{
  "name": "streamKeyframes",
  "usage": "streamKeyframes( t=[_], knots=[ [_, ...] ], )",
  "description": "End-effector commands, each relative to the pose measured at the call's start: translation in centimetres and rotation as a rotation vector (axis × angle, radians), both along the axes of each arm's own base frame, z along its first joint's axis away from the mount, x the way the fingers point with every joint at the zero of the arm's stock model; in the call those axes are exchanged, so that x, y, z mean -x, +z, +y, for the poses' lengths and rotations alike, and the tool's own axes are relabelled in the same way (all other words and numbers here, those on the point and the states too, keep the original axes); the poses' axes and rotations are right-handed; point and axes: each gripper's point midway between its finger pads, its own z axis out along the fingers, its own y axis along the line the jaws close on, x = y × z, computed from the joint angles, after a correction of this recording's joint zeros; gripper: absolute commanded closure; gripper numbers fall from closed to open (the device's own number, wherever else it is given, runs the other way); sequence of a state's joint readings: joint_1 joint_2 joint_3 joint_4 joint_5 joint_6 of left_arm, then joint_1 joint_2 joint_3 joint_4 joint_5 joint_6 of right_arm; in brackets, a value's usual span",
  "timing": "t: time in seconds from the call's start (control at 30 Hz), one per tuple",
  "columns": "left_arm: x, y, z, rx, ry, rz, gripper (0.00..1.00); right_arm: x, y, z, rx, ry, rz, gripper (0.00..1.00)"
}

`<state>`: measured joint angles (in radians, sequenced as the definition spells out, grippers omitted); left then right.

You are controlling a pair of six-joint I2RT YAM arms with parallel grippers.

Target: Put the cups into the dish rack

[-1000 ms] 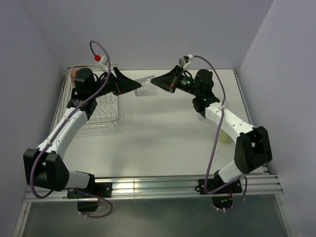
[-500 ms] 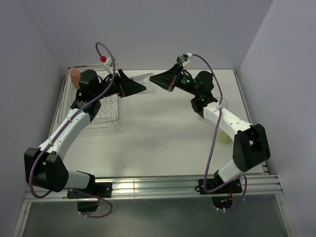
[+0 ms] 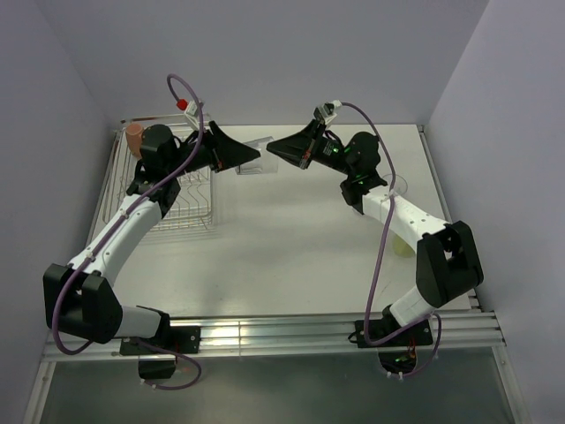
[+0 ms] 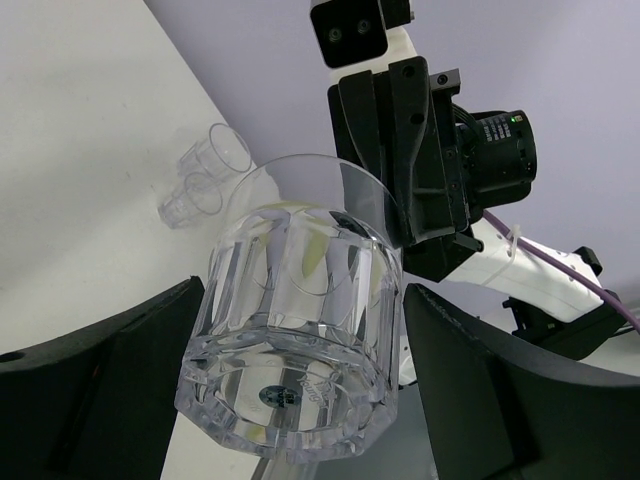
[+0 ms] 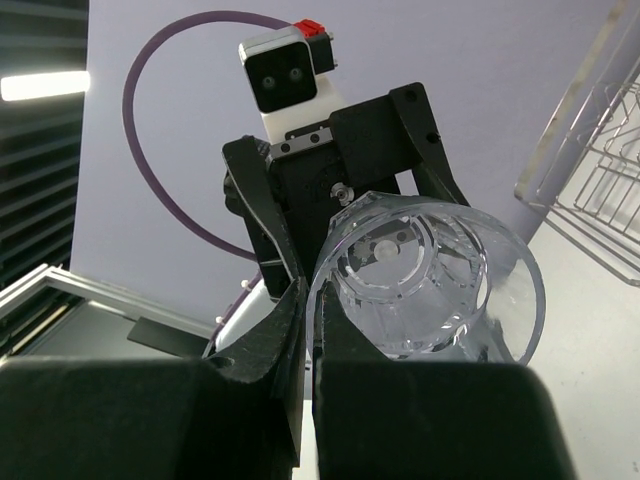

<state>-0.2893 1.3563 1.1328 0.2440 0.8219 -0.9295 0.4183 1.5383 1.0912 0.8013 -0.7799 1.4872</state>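
- Clear tumbler [image 4: 300,340]: in the air near the table's [image 3: 291,238] far edge, between the two grippers, just right of the dish rack [image 3: 181,208].
- Right gripper [image 5: 308,310]: its own wrist view shows the fingers narrow, pinching the tumbler's rim wall.
- Left gripper [image 4: 300,292]: its wrist view shows the jaws wide, straddling the tumbler's base. Cannot tell whether they press on it.
- Second tumbler [image 4: 205,175]: on the table, plain only in the left wrist view.
- Orange mug [image 3: 133,137]: at the rack's far left corner, top view only.
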Motion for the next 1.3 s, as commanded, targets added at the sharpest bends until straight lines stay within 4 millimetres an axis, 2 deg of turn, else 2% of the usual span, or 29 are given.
streamKeyframes(
  t=[0.0,0.3,0.53,0.67,0.77,0.8,0.87,0.9,0.93,1.0,1.13,1.17,1.23,1.27],
  knots=[
    [1.4,2.3,0.1,0.022,-0.021,-0.075,0.13,0.9,2.0,-0.5,-0.036,-0.002,-0.088,1.00],
    [2.1,1.3,0.3,0.004,-0.017,-0.049,0.14,0.4,2.2,-1.5,-0.032,-0.025,-0.101,1.00],
    [2.2,0.7,0.2,0.006,-0.030,-0.026,0.16,0.1,1.8,-1.4,-0.029,-0.032,-0.095,1.00],
    [2.1,0.4,0.3,0.000,-0.025,-0.024,0.20,-0.1,1.8,-1.3,-0.028,-0.034,-0.098,1.00],
    [2.0,0.5,0.3,0.001,-0.021,-0.024,0.35,-0.1,1.8,-1.3,-0.026,-0.032,-0.102,1.00],
    [2.0,0.5,0.2,0.002,-0.024,-0.026,0.50,-0.1,1.7,-1.3,-0.022,-0.033,-0.100,1.00],
    [1.8,0.6,0.2,0.003,-0.022,-0.023,0.69,-0.1,1.6,-1.3,-0.013,-0.039,-0.109,1.00],
    [1.7,0.6,0.1,0.003,-0.021,-0.020,0.88,-0.2,1.3,-1.2,-0.002,-0.043,-0.096,1.00],
    [1.5,0.6,0.1,0.002,-0.016,-0.017,0.98,-0.4,1.2,-1.2,0.007,-0.054,-0.095,1.00],
    [1.4,1.0,0.2,0.003,-0.008,-0.026,1.00,-0.8,0.3,-1.2,0.065,-0.082,-0.084,0.91],
    [1.1,1.7,0.5,-0.002,0.022,-0.035,1.00,-1.4,0.5,-1.5,0.127,-0.146,-0.101,0.74],
    [0.9,2.3,0.5,-0.004,0.030,-0.051,1.00,-1.4,0.8,-1.7,0.135,-0.170,-0.119,0.66],
    [0.7,2.7,0.8,-0.006,0.043,-0.058,1.00,-1.8,0.6,-2.1,0.174,-0.208,-0.101,0.58],
    [0.5,3.1,0.9,-0.005,0.048,-0.065,1.00,-1.9,0.6,-2.4,0.208,-0.237,-0.126,0.49]
  ],
)
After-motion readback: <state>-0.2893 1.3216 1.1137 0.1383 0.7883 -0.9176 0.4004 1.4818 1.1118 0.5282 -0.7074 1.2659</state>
